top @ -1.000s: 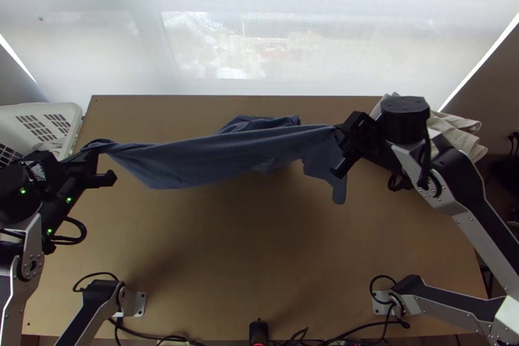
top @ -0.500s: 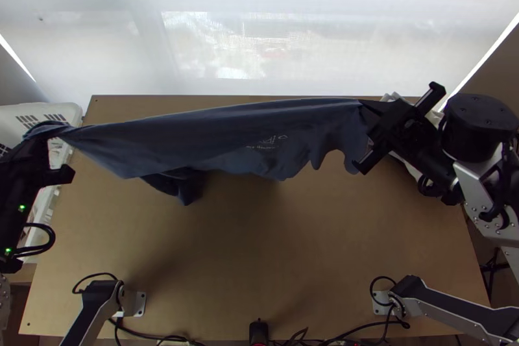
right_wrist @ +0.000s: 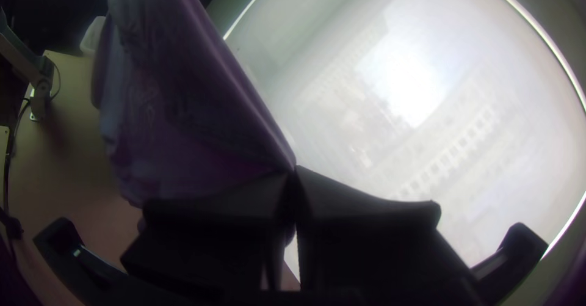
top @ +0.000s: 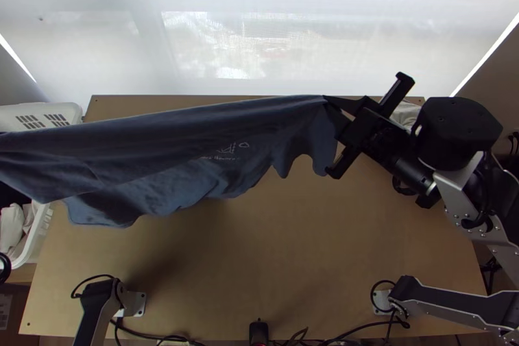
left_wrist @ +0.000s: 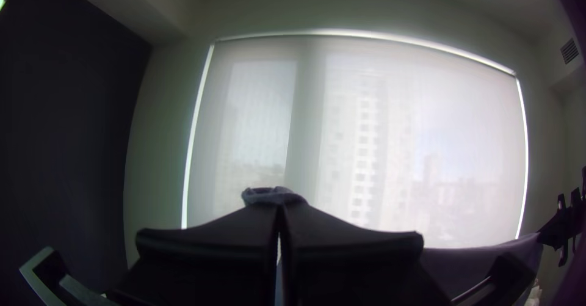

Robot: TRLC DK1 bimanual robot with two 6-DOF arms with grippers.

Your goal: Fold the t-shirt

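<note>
Along the near edge of the light wooden table (top: 279, 268), cables run past a small black device (top: 258, 332). Farther in at the left, a white basket (top: 42, 115) holds pale cloth (top: 12, 226). The left gripper (top: 9, 195) is by the top view's left edge; in its wrist view its two fingers meet, no gap at the tips, with a bunched bit of blue cloth pinched there. From it the t-shirt (top: 162, 145) stretches above the table to the right gripper (top: 325, 99), its lower edge hanging loose and wavy, a pale print on the hanging side. The right gripper's fingers are pressed together too, nipping the shirt where it tapers to a point. Beyond them a pale cloth (top: 405, 114) lies near the table's far right corner, and behind everything glows a window with a translucent blind (top: 272, 41).
</note>
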